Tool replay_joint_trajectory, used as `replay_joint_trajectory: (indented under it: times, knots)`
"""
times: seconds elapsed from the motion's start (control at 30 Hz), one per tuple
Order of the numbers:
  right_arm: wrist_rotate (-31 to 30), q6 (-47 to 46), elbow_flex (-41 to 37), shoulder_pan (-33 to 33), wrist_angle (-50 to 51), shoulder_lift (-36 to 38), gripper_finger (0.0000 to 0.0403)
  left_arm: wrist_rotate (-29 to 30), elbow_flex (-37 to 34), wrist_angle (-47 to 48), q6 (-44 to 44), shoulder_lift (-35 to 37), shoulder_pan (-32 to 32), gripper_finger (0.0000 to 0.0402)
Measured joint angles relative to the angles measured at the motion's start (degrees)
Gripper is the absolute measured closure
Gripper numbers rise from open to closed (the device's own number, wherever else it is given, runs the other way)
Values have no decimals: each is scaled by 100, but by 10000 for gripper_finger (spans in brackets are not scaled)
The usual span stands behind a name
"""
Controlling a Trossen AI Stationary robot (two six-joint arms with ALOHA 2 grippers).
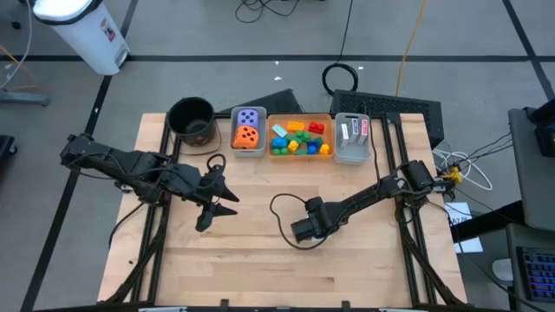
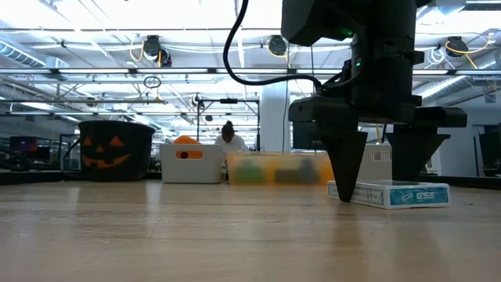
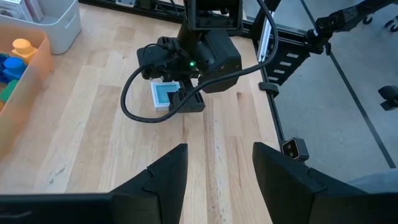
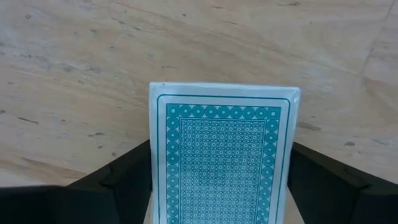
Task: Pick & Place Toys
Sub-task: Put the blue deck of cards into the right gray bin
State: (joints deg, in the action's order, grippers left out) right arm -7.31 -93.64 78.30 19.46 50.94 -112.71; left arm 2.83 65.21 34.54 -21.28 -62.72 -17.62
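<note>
Low view: teal card box lies flat (fingers astride).

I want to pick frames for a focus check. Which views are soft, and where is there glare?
Low view: the teal card box and right gripper are sharp; the yellow bin and pumpkin-faced pot behind are blurred. High view: a white drum at the top left corner is blown out. Right wrist view: the box pattern is crisp.

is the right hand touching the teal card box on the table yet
Yes. The low view shows the right hand straddling the teal card box flat on the table; the right wrist view shows both fingers against its sides.
</note>
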Motion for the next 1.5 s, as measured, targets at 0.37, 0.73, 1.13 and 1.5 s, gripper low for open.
replay_joint_trajectory:
  times: [0.37, 0.73, 1.13, 1.5]
  knots:
    - [-481, -21, -15, -53, 28, 470, 102, 2, 0, -4, 22, 0, 1, 215]
    - [-2723, -13, -11, -301, -1028, 1810, 97, 23, 0, -175, 222, 0, 1, 215]
    - [-4066, 2743, -4, -797, -4811, 2540, 93, 1756, 0, -1392, 840, -128, 25, 215]
    - [-3721, 4328, -4, -1205, -7218, 2535, 100, 3113, -2, -2943, 884, -1099, 373, 215]
